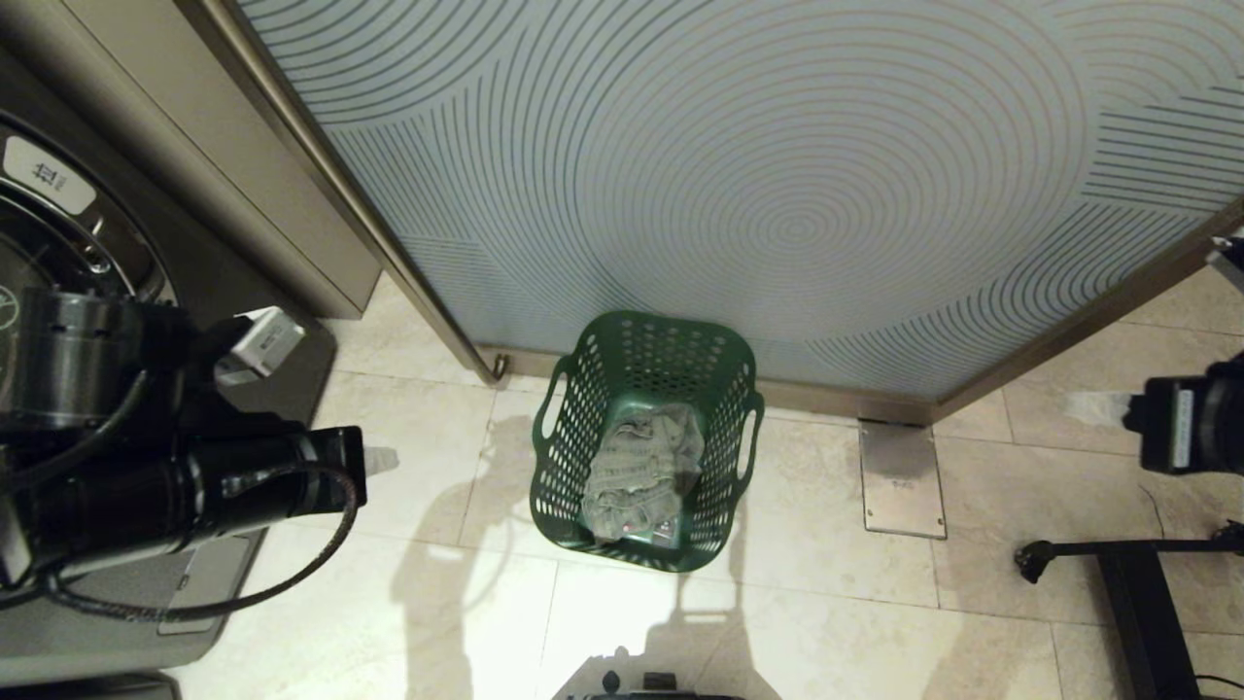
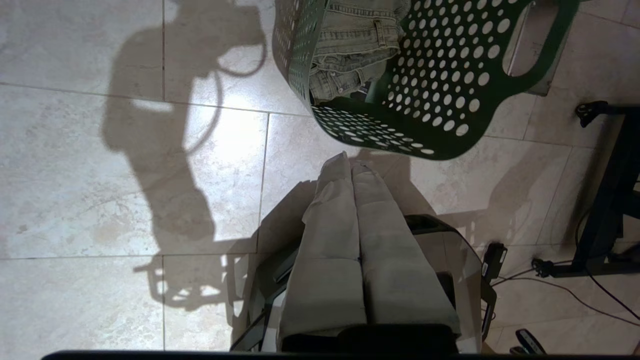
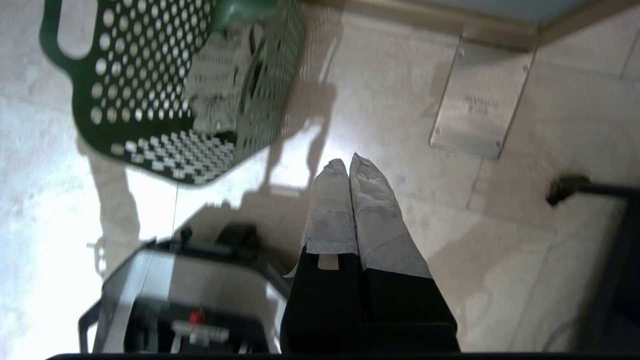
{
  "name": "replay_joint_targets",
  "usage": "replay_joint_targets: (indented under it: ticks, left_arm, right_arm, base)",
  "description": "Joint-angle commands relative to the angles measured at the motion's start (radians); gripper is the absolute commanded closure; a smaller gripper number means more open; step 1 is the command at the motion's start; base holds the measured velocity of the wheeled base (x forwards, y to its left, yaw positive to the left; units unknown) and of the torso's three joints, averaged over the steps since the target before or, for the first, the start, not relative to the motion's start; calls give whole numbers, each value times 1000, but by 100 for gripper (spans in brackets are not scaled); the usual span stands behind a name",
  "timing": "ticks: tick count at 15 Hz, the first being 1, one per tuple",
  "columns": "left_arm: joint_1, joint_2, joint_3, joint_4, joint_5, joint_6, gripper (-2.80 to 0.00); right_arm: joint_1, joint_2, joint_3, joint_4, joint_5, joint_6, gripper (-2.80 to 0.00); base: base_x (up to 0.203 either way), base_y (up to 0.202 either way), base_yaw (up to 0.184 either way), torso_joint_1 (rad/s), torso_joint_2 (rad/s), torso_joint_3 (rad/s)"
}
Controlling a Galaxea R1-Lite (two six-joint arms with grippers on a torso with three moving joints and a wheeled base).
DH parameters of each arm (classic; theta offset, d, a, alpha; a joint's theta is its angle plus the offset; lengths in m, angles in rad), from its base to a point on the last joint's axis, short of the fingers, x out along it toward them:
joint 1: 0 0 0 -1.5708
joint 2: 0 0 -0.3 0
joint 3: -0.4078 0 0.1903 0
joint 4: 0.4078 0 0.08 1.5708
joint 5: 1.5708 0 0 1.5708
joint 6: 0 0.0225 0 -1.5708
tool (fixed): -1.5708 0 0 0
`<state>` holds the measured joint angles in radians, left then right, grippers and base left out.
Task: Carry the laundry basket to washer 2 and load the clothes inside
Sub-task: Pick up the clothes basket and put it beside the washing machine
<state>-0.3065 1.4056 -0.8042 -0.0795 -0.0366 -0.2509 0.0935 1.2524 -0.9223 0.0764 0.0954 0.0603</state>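
The dark green laundry basket [image 1: 646,544] stands upright on the tile floor in front of me, against a patterned panel. The clothes [image 1: 641,472], a grey-green bundle, lie inside it. My left gripper [image 1: 384,459] is out to the basket's left, above the floor and apart from it. In the left wrist view the left gripper [image 2: 350,160] is shut and empty, near the basket's [image 2: 440,115] rim, with the clothes [image 2: 350,45] visible. My right gripper [image 3: 348,162] is shut and empty, beside the basket [image 3: 150,75]. A chrome-rimmed washer door [image 1: 58,233] shows at far left; its label reads "拉".
A frosted panel with ring patterns [image 1: 739,175] rises behind the basket, with a beige cabinet [image 1: 224,165] to its left. A metal floor plate [image 1: 902,481] lies right of the basket. A black stand's legs [image 1: 1118,564] sit at right. My base [image 2: 465,260] is below the arms.
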Motion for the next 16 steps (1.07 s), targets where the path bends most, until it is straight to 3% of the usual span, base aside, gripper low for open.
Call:
replay_joint_targets:
  ticks: [1, 5, 9, 11, 14, 16]
  left_arm:
    - [-22, 118, -34, -3, 6, -5, 0]
    - [-42, 200, -38, -80, -39, -8, 0]
    - [-60, 336, -46, -234, -27, -5, 0]
    - [-82, 419, -71, -285, -2, -5, 0]
    - [-124, 542, -140, -358, 74, -14, 0]
    - [-151, 613, -177, -425, 123, -16, 0]
  right_arm:
    - [41, 129, 13, -88, -9, 9, 0]
    - [196, 185, 71, -165, -116, 68, 0]
    - [192, 348, 163, -417, -186, 65, 0]
    - [191, 427, 170, -481, -234, 57, 0]
    - [190, 511, 165, -570, -243, 56, 0]
    - [190, 588, 157, -698, -263, 57, 0]
  base:
    - [0, 0, 0, 0, 0, 0]
    - [0, 0, 0, 0, 0, 0]
    - [0, 0, 0, 0, 0, 0]
    - [0, 0, 0, 0, 0, 0]
    - [0, 0, 0, 0, 0, 0]
    - [0, 0, 0, 0, 0, 0]
